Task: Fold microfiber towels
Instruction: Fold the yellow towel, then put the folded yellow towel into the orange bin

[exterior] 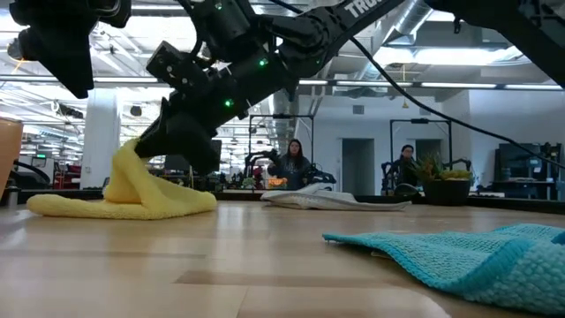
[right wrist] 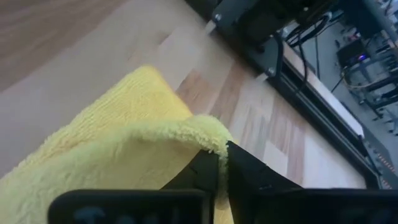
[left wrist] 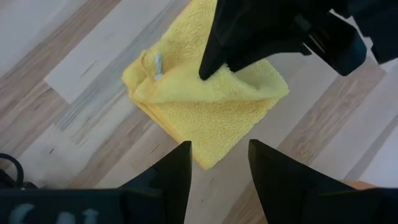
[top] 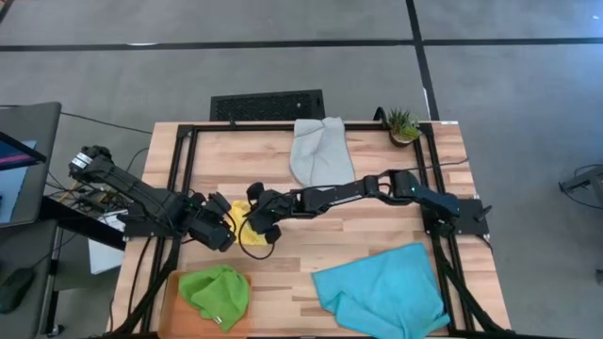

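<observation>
A turquoise towel (exterior: 459, 252) lies rumpled in the low view's foreground, spread loosely on the wooden table (top: 377, 235) at its front right corner, apparently waiting its turn. Beyond it the right gripper (right wrist: 222, 163) reaches across the table's middle and pinches a raised corner of the yellow towel (left wrist: 205, 106), its jaws almost closed with only a thin lip of cloth between them. That edge is lifted clear of the table while the rest of the cloth lies doubled over beneath it, which suggests the corner is being carried across to finish or square up a fold; whether the hold is firm or just being let go cannot be told.

The left gripper (left wrist: 217, 165) hangs just above the near edge of the same towel with its fingers partly open and nothing between them, placed, it seems, to press or catch the free edge once the fold is laid down. The two arms meet at the yellow cloth, left of the table's centre.

A green towel (top: 217, 294) sits bunched on an orange tray (top: 171, 299) at the front left corner, and a light grey towel (top: 320, 151) lies loosely at the back edge beside a small potted plant (top: 402, 125). Neither looks neatly folded, so most of the job appears still ahead. People stand in the room well behind the table.
</observation>
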### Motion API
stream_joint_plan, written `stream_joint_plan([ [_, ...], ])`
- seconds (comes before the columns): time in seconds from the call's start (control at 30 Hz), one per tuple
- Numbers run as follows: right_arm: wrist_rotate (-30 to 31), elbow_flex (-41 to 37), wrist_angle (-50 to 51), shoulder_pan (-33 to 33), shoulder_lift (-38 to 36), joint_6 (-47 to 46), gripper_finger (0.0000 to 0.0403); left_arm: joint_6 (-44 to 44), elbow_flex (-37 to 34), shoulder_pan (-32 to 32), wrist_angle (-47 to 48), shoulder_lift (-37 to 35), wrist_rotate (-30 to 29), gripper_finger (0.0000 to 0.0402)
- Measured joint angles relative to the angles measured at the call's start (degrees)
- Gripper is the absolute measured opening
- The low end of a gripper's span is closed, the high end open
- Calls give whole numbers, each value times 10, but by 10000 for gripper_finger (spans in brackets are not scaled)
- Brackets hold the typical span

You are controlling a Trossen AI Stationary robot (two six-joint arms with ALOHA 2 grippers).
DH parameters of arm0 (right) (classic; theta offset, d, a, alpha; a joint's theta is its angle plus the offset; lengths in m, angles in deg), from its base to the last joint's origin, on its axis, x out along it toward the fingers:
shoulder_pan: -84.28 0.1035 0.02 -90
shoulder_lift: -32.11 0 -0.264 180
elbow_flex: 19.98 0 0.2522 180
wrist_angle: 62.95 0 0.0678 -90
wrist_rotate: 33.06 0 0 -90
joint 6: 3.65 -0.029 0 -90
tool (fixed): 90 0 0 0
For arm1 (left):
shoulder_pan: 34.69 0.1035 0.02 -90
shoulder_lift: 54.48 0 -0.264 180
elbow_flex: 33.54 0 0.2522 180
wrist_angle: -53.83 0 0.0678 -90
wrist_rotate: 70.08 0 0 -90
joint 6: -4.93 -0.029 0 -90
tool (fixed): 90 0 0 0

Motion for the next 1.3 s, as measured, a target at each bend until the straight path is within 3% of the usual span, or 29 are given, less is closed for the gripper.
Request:
stream_joint_plan([
  [0.33,10,0,-28,21,4,23,155,0,0,0,1,0,4,151],
  [0.6,154,0,-18,44,4,30,213,0,0,0,1,0,5,151],
  [0.73,164,0,29,48,0,-11,216,0,0,0,2,0,5,151],
  [0.87,123,0,119,39,-29,-97,209,-4,0,0,2,0,5,151],
  [1.1,-48,1,194,-7,-50,-192,192,-13,0,0,2,0,5,151],
  [1.3,-63,-1,170,-21,-34,-202,185,-13,0,0,2,0,5,151],
])
